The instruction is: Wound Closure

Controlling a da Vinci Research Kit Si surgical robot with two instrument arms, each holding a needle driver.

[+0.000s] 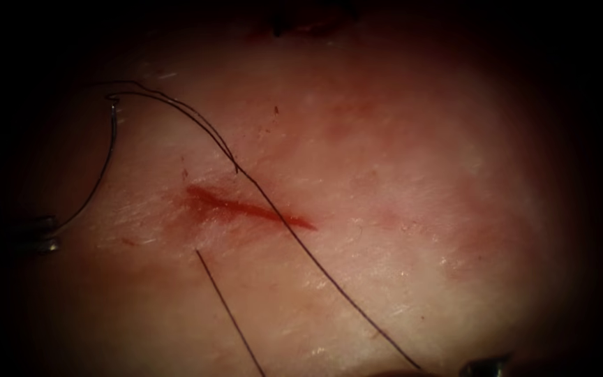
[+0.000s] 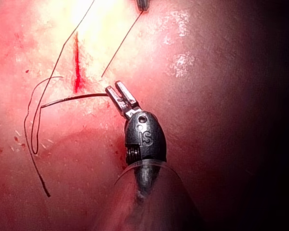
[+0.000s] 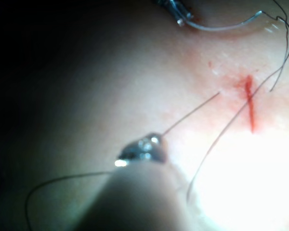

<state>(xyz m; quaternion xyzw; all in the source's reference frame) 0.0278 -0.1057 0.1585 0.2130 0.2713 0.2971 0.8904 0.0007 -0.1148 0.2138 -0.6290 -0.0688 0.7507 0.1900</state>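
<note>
pale pork-belly tissue (image 1: pixel 399 174) spreads under the scope, and i use the short red cut (image 1: pixel 246 208) in it as my landmark. my left tool (image 1: pixel 36 236) sits well to the left of the cut, its jaws closed on one end of the curved needle (image 1: pixel 102 171); the needle arcs up from there, clear of the tissue, to its other end where the thread (image 1: pixel 294 234) is attached. in my left wrist view the left tool (image 2: pixel 120 96) shows its two jaws set narrow with the needle (image 2: pixel 74 97) clamped at their tips. from the needle's far end the thread loops above the cut, then runs down across the cut's right end and on toward the lower edge. a second, straight strand (image 1: pixel 228 311) starts just below the cut on its left side and leads down toward my right tool (image 1: pixel 484 366), which lies well below and to the right of the cut. in the right wrist view that strand reaches the right tool's tip (image 3: pixel 144 148), so i judge it holds the thread, but i cannot tell how its jaws stand. i'd expect the needle to be stiff, smooth and apt to swivel, best held on the body away from the point; the thread looks limp and fine, the tissue soft and slick. whether the strands enter the tissue near the cut is hard to make out.
</note>
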